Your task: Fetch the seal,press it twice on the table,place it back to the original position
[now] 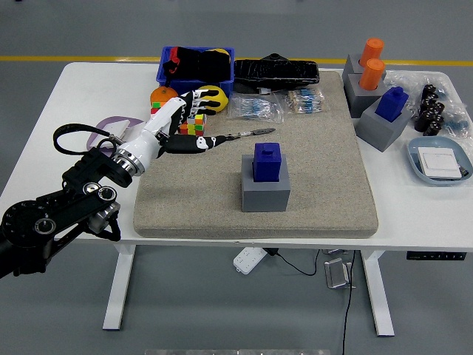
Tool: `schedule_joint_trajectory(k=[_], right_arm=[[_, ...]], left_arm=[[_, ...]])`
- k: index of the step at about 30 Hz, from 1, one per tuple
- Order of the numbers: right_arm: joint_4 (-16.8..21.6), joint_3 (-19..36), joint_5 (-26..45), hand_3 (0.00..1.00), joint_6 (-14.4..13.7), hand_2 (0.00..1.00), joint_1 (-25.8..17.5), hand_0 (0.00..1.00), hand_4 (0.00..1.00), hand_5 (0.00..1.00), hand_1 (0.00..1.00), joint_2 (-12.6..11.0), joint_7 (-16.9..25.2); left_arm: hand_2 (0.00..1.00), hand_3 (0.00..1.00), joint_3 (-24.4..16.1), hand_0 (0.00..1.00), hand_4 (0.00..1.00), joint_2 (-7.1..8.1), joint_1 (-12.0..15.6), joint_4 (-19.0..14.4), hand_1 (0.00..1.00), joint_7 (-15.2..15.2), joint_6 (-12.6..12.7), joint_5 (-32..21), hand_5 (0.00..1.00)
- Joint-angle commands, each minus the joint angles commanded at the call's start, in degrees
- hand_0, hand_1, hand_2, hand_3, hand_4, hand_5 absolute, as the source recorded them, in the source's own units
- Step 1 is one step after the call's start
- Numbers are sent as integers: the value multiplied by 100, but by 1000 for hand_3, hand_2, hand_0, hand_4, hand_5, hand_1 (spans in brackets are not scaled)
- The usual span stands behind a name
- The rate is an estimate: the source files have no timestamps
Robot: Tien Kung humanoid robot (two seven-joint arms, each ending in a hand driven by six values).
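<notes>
A blue seal (267,160) stands upright on a grey block (265,190) in the middle of the grey felt mat (325,148). My left hand (185,126) reaches in from the left over the mat's left edge, fingers spread and holding nothing, well to the left of the seal. A second blue seal (392,103) sits on a grey block (381,129) at the right, and two orange seals (372,63) stand on grey blocks behind it. My right arm is out of view.
A blue bin (194,65), a black tray (276,72), bagged parts (255,108), coloured cubes (194,123) and a yellow object (211,97) line the mat's far-left side. A blue dish (441,162) and black parts (431,109) lie at the right.
</notes>
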Motion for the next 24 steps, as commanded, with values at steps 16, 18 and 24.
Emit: schedule_joint_trajectory(k=[16,18,24], right_arm=[[0,-33,-18,751,11,733,15,882,837,523,746,-2,4],[0,-48,-18,752,14,734,15,882,838,524,747,2,7],[0,-61,-25,753,13,734,14,882,839,523,747,3,4]], left_arm=[[848,887,409,910,918,-447,-151,146,842,161,-56,28,55],[847,886,456,911,920,-513,-168,196,837,167,-52,22,43],[845,886,525,911,930,-682,-230,347,837,155,-20,-17,37]])
